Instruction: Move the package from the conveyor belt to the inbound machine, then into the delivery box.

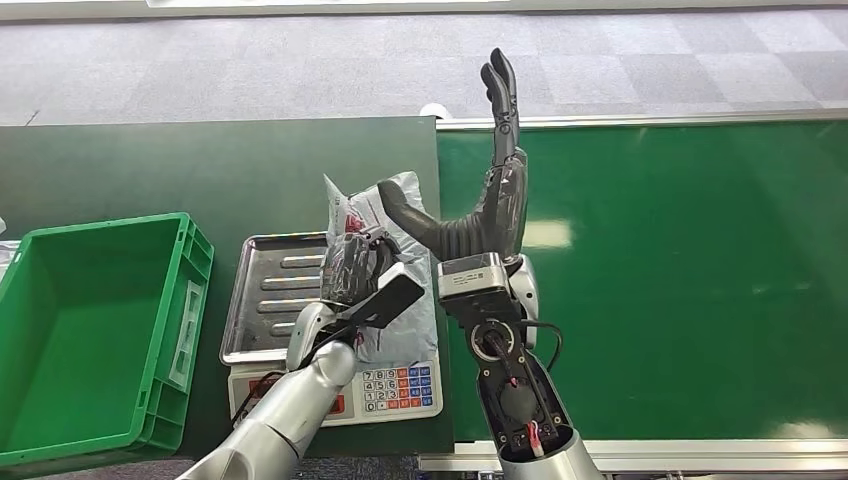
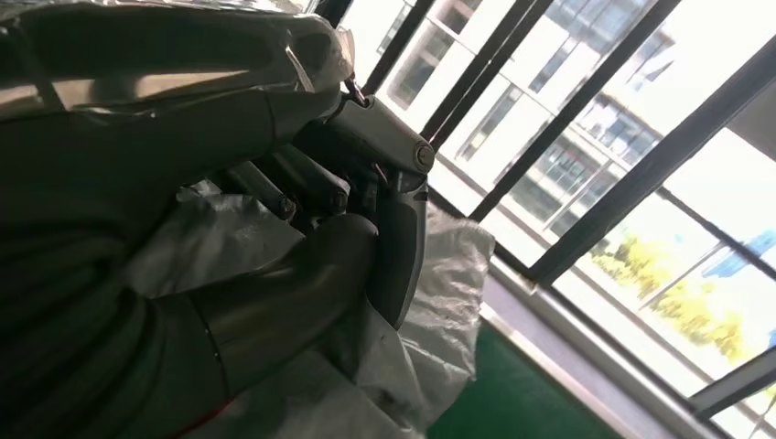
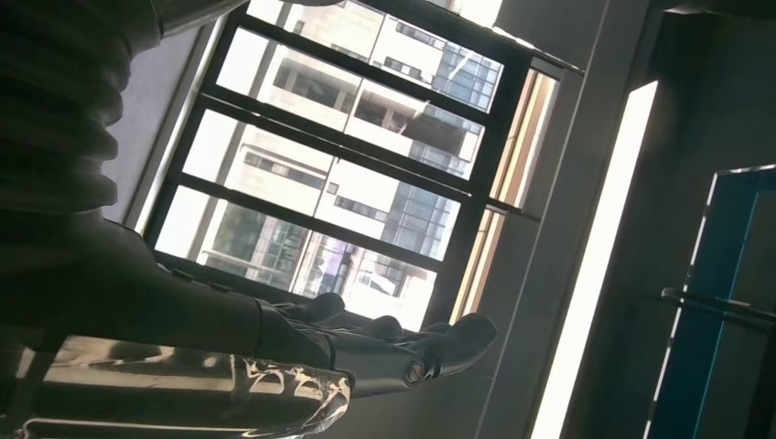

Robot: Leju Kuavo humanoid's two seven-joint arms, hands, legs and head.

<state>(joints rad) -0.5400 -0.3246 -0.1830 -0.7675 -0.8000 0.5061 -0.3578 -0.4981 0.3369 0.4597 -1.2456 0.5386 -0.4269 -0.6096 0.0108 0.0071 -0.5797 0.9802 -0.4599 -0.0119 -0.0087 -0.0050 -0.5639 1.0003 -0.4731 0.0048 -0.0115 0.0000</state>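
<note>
The package (image 1: 398, 208) is a crinkled grey plastic bag with a red-and-white label. My left hand (image 1: 352, 268) grips it from the left and holds it over the right part of the scale's metal tray (image 1: 268, 292). In the left wrist view the dark fingers (image 2: 371, 174) curl around the bag's wrinkled plastic (image 2: 444, 274). My right hand (image 1: 497, 185) stands beside the package over the belt's left end, fingers straight and apart, thumb stretched toward the bag. The right wrist view has the right hand (image 3: 384, 343) with its fingers extended and holding nothing.
The scale with its keypad (image 1: 400, 385) stands on the dark table between the green crate (image 1: 95, 330) on the left and the green conveyor belt (image 1: 680, 280) on the right. Grey carpet floor lies beyond the table.
</note>
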